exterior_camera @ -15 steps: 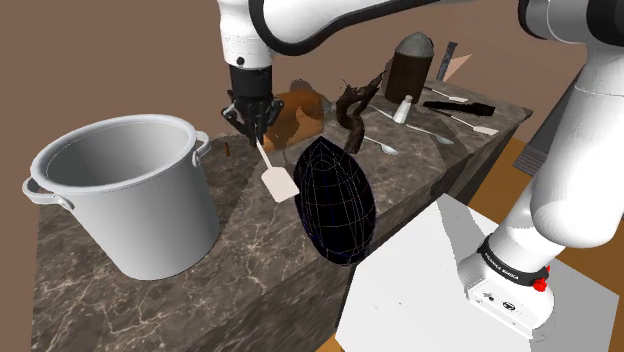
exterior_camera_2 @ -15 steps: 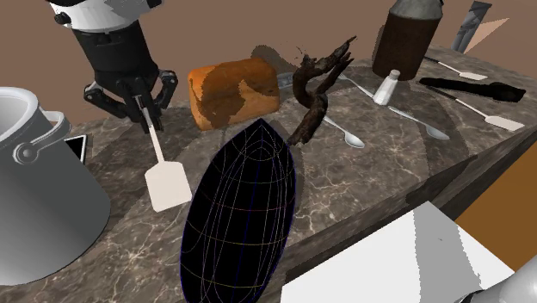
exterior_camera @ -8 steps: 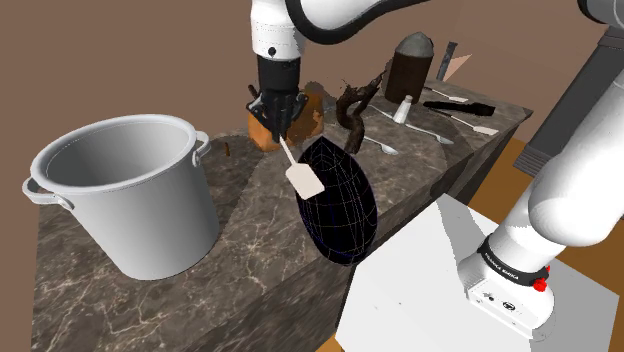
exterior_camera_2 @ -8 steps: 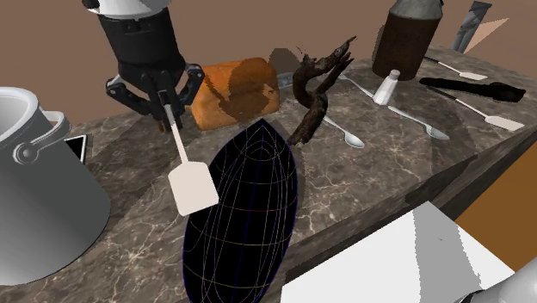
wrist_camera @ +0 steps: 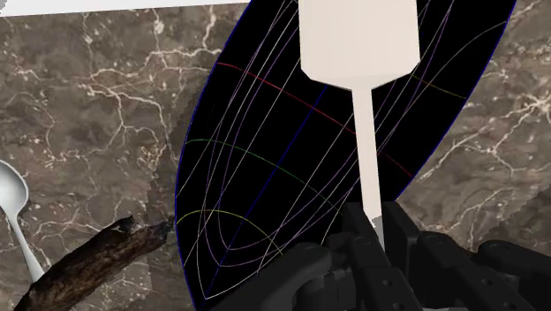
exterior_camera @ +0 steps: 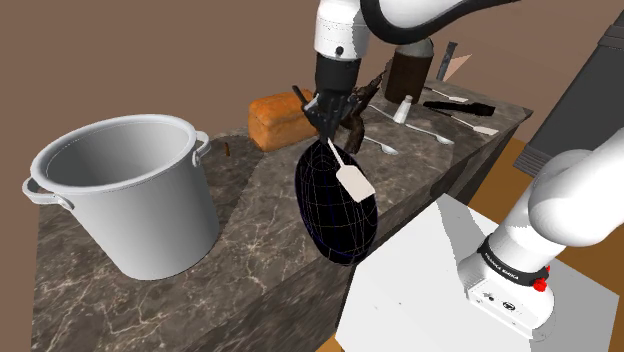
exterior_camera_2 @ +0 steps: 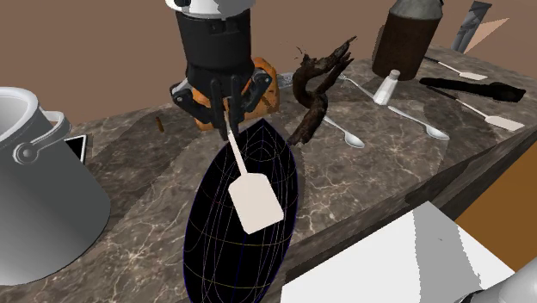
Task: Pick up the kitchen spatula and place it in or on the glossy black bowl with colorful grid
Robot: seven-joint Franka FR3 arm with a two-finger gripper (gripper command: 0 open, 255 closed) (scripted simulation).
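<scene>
Hidden or cut off:
- Bread loaf point(exterior_camera: 274, 121): orange-brown; in the second exterior view mostly covered by the gripper point(exterior_camera_2: 228, 120).
- Dark branch point(exterior_camera_2: 313, 84): its lower end lies behind the bowl's rim; in the wrist view one end point(wrist_camera: 95, 262) shows beside the bowl.
- Grey pot point(exterior_camera: 128, 198): cropped by the second exterior view's left edge.
- Spoon point(wrist_camera: 12, 200): partly out of frame in the wrist view.
- Spatula point(wrist_camera: 365, 141): blade runs out of frame in the wrist view; handle tip is buried between the fingers.
- Black bowl point(exterior_camera: 323, 222): drawn as a narrow pointed oval with thin coloured grid lines; how it rests on the marble counter point(exterior_camera: 245, 245) is hard to make out.

Task item and gripper:
- Gripper point(exterior_camera: 331, 118), black, clamped on the end of the spatula's handle.
- Spatula point(exterior_camera_2: 250, 197), pale: it hangs slanted below the fingers, blade lowest, above the bowl's point(exterior_camera_2: 215, 254) dark interior. Contact between blade and bowl cannot be told.
</scene>
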